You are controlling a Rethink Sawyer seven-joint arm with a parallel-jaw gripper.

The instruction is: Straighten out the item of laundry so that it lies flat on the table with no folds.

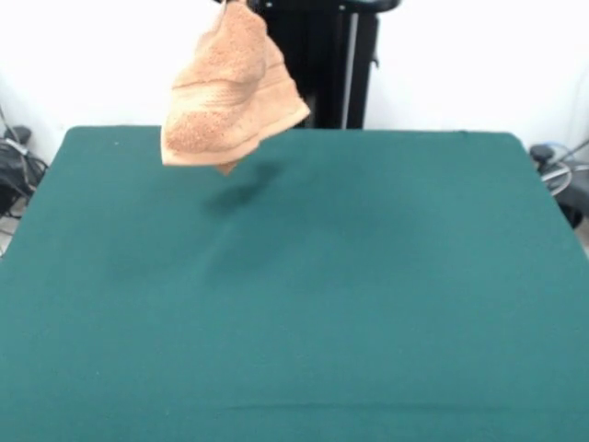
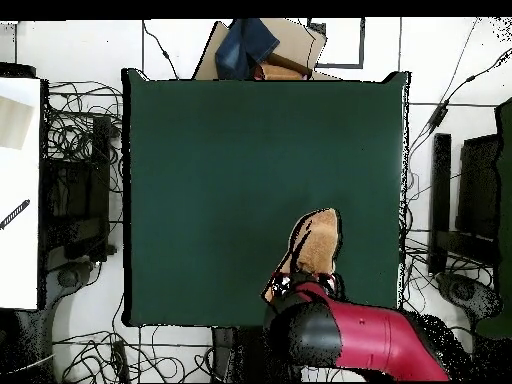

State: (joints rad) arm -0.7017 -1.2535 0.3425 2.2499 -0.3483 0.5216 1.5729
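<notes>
The orange-tan towel [image 1: 235,92] hangs bunched in the air over the far left part of the green table [image 1: 368,295], its lowest corner well above the cloth, with a shadow under it. It is held by its top at the picture's upper edge, where the gripper is cut off. In the overhead view the towel [image 2: 316,243] shows just beyond the red and black arm [image 2: 345,338], near the table's [image 2: 230,180] robot-side edge, right of centre. The gripper [image 2: 303,284] sits under the arm's head, shut on the towel's top.
The black pedestal [image 1: 340,64] stands behind the table's far edge. A cardboard box with a blue cloth [image 2: 262,48] lies beyond the opposite edge. Cables and dark equipment [image 2: 478,190] flank both sides, and a white surface [image 2: 20,190] stands at the left.
</notes>
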